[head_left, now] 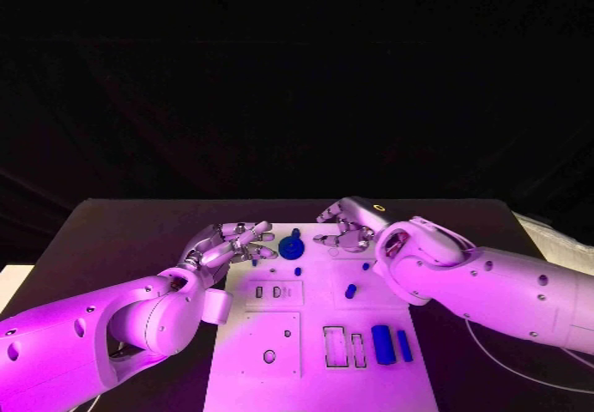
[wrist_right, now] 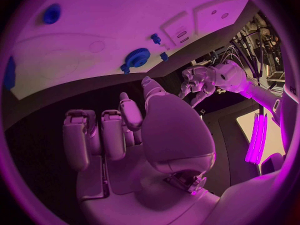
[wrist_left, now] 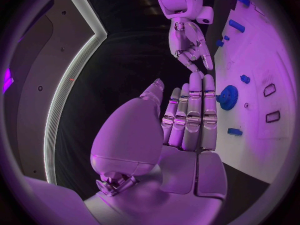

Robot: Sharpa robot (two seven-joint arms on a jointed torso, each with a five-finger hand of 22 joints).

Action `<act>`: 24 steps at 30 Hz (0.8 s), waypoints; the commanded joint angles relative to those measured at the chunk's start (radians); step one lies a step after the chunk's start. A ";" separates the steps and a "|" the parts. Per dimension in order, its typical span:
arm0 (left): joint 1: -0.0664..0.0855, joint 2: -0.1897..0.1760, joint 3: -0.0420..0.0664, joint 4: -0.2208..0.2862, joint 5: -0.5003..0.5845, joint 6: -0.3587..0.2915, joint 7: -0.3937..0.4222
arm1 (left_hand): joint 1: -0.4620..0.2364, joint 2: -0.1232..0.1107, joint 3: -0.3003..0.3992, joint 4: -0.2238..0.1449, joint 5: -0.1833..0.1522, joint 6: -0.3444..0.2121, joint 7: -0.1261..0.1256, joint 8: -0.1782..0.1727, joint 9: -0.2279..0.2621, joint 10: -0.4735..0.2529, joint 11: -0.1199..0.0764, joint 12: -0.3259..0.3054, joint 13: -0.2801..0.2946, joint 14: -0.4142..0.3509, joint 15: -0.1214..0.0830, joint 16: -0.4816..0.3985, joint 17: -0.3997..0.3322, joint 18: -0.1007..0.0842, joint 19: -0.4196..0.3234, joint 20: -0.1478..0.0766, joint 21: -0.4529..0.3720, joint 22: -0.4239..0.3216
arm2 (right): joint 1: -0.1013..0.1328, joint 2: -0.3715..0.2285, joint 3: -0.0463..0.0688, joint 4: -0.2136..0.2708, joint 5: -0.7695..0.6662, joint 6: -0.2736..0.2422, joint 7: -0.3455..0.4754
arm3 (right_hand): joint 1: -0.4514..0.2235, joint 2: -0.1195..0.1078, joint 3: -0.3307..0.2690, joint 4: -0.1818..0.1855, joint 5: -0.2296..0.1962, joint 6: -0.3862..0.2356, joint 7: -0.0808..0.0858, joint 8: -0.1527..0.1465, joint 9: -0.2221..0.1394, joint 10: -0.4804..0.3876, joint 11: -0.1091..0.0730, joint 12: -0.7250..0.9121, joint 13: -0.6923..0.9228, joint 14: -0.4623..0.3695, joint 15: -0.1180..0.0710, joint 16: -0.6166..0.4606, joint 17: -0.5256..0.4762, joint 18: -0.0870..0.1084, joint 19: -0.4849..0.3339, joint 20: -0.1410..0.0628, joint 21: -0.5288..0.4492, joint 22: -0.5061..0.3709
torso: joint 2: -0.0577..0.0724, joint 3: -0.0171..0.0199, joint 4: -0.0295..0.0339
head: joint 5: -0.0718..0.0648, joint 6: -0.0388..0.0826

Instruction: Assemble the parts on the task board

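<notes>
Both hands sit at the far end of the board [head_left: 316, 343] holding nothing: your left hand [head_left: 229, 245] has its fingers straight and apart just beside the blue gear [head_left: 292, 248], and your right hand [head_left: 347, 227] is loosely curled, fingers apart, on the gear's other side. The gear lies flat on the board between them, with two blue cylinders [head_left: 392, 344] near the close end. Likely next is grabbing the small blue piece at the board's far right corner with your right hand, so come in low, pinch it from opposite sides, and keep it level.
</notes>
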 commanded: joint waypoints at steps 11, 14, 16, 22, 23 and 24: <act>-0.003 0.008 0.000 -0.021 0.000 0.037 0.020 | 0.009 0.009 0.001 -0.008 -0.001 0.002 0.005 -0.007 -0.001 0.005 0.004 -0.004 0.001 -0.009 0.001 -0.008 0.003 0.010 0.001 0.002 0.004 0.001 | 0.014 -0.236 0.002 0.014 0.222 0.104 0.326 | 0.092 0.001 0.019 -0.076 -0.064 0.021 -0.003 0.001 0.001 -0.015 -0.002 -0.023 -0.010 0.069 0.003 0.000 0.099 -0.007 -0.004 0.002 -0.006 0.100 | -0.017 0.0199 -0.0336 | -0.009 0.001; -0.004 0.012 0.000 -0.027 0.000 0.039 0.021 | 0.009 0.009 0.001 -0.008 -0.001 0.002 0.005 -0.007 -0.001 0.005 0.004 -0.004 0.001 -0.009 0.001 -0.008 0.003 0.010 0.001 0.002 0.004 0.001 | 0.005 -0.242 0.001 -0.028 0.222 0.106 0.343 | 0.098 -0.002 0.020 -0.083 -0.059 0.021 -0.002 0.001 0.000 -0.016 -0.002 -0.026 -0.012 0.069 0.003 0.000 0.099 -0.007 -0.005 0.002 -0.007 0.100 | -0.020 0.0241 -0.0379 | -0.008 -0.001; -0.005 0.015 0.000 -0.031 0.000 0.041 0.021 | 0.009 0.009 0.001 -0.008 -0.001 0.002 0.005 -0.007 -0.001 0.005 0.004 -0.004 0.001 -0.009 0.001 -0.008 0.003 0.010 0.001 0.002 0.004 0.001 | 0.000 -0.240 0.000 -0.052 0.222 0.110 0.349 | 0.100 -0.004 0.020 -0.085 -0.057 0.020 -0.002 0.000 0.000 -0.017 -0.002 -0.028 -0.014 0.069 0.003 0.000 0.099 -0.007 -0.004 0.002 -0.007 0.100 | -0.020 0.0264 -0.0386 | -0.008 -0.003; -0.008 0.021 0.000 -0.038 0.000 0.042 0.021 | 0.009 0.009 0.001 -0.008 -0.001 0.002 0.005 -0.007 -0.001 0.005 0.004 -0.004 0.001 -0.009 0.001 -0.008 0.003 0.010 0.001 0.002 0.004 0.001 | -0.012 -0.220 0.000 -0.100 0.217 0.119 0.351 | 0.103 -0.008 0.019 -0.090 -0.057 0.017 -0.002 -0.001 0.000 -0.020 -0.001 -0.032 -0.016 0.068 0.003 -0.001 0.099 -0.006 -0.006 0.002 -0.008 0.098 | -0.019 0.0309 -0.0355 | -0.008 -0.005; -0.009 0.022 0.000 -0.039 0.000 0.043 0.021 | 0.009 0.009 0.001 -0.008 -0.001 0.002 0.005 -0.007 -0.001 0.005 0.004 -0.004 0.001 -0.009 0.001 -0.008 0.003 0.010 0.001 0.002 0.004 0.001 | -0.014 -0.214 0.000 -0.109 0.216 0.121 0.350 | 0.103 -0.008 0.019 -0.090 -0.057 0.017 -0.002 -0.001 0.000 -0.020 -0.001 -0.032 -0.016 0.068 0.003 -0.001 0.099 -0.006 -0.006 0.002 -0.008 0.097 | -0.019 0.0312 -0.0352 | -0.008 -0.006; -0.009 0.023 0.000 -0.040 0.000 0.043 0.021 | 0.009 0.009 0.001 -0.008 -0.001 0.002 0.005 -0.007 -0.001 0.005 0.004 -0.004 0.001 -0.009 0.001 -0.008 0.003 0.010 0.001 0.002 0.004 0.001 | -0.016 -0.209 -0.001 -0.118 0.215 0.122 0.349 | 0.103 -0.008 0.019 -0.090 -0.057 0.017 -0.002 -0.001 0.000 -0.020 -0.001 -0.032 -0.016 0.068 0.003 -0.001 0.099 -0.006 -0.006 0.002 -0.008 0.097 | -0.018 0.0323 -0.0349 | -0.008 -0.006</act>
